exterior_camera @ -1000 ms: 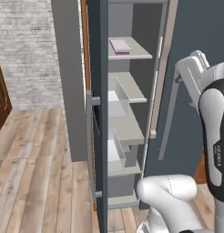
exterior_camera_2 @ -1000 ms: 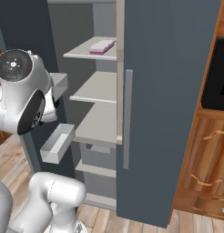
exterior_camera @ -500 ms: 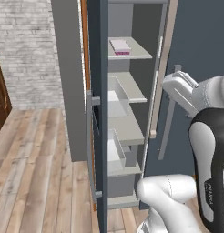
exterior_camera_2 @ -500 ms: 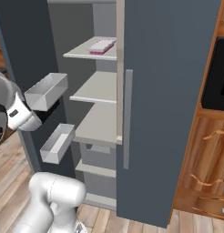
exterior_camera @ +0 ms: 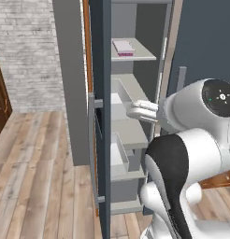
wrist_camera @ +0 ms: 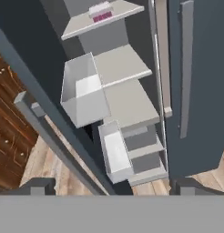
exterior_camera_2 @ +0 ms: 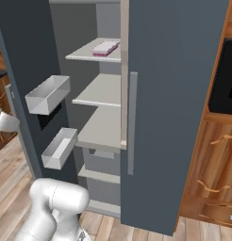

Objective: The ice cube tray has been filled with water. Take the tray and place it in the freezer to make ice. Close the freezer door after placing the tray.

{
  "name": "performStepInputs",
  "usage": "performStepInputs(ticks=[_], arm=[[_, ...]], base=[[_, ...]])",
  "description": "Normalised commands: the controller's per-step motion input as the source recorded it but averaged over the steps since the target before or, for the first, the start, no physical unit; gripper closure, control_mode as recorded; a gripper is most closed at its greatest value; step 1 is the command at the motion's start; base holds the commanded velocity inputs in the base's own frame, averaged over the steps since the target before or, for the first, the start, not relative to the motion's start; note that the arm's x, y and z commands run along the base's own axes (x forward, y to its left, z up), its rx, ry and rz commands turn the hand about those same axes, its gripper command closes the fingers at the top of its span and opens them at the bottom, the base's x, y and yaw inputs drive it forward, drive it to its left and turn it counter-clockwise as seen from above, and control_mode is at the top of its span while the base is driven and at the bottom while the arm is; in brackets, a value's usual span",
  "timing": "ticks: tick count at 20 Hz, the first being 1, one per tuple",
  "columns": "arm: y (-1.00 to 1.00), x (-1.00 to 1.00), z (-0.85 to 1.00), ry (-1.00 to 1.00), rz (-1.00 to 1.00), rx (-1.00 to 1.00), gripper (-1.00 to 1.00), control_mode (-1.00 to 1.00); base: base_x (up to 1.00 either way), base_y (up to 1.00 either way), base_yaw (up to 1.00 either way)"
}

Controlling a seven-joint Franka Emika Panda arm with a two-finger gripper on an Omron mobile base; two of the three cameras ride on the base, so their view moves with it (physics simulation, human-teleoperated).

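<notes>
Tray: thin flat pinkish-white ice cube tray (exterior_camera: 123, 47) lies on the top grey shelf (exterior_camera: 140, 55) of the tall dark slate freezer (exterior_camera: 135, 93), left base view.
Door: slate-grey freezer door (exterior_camera_2: 23, 84) with grey bins stands wide open, right base view.
Gripper: two-finger gripper (wrist_camera: 112, 186) spread wide, empty, hand view.
Progress: placing looks done; closing the door remains.
</notes>
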Motion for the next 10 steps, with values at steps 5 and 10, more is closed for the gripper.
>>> performStepInputs(ticks=[5,10], arm=[[0.95,0.14,-0.13,0.04,0.09,-0.35,-1.0,-1.0],[0.96,0.24,-0.16,0.09,0.06,-0.35,-1.0,-1.0]], base=[[0.0,0.0,0.0],[0.0,0.0,0.0]])
